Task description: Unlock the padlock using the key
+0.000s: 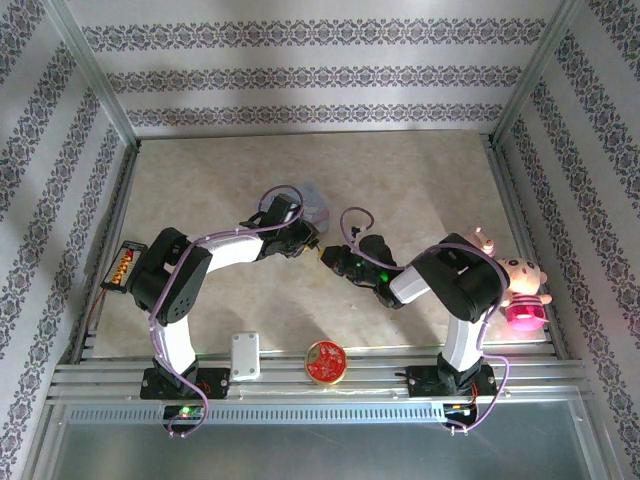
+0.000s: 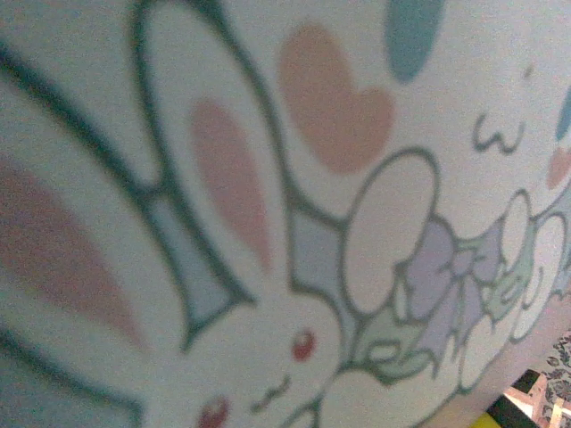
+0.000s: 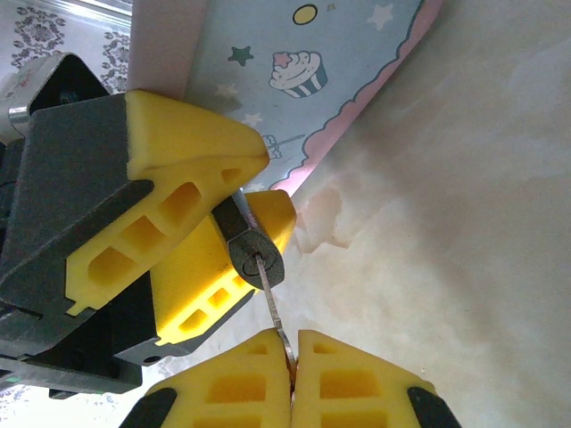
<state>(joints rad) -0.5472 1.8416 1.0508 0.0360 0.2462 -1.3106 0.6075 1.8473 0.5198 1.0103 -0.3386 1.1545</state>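
The tiny, stiff padlock (image 3: 254, 259) sits above the bench (image 3: 464, 223), pinched by its body in the part-open left jaws, while the fully shut right jaws nip the thin, stiff key (image 3: 272, 308) by its head, blade seemingly in the keyhole.

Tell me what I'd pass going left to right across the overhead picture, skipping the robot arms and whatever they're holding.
In order: black box with orange-red parts → white rectangular plastic block → round red decorated tin → pink and cream plush doll.
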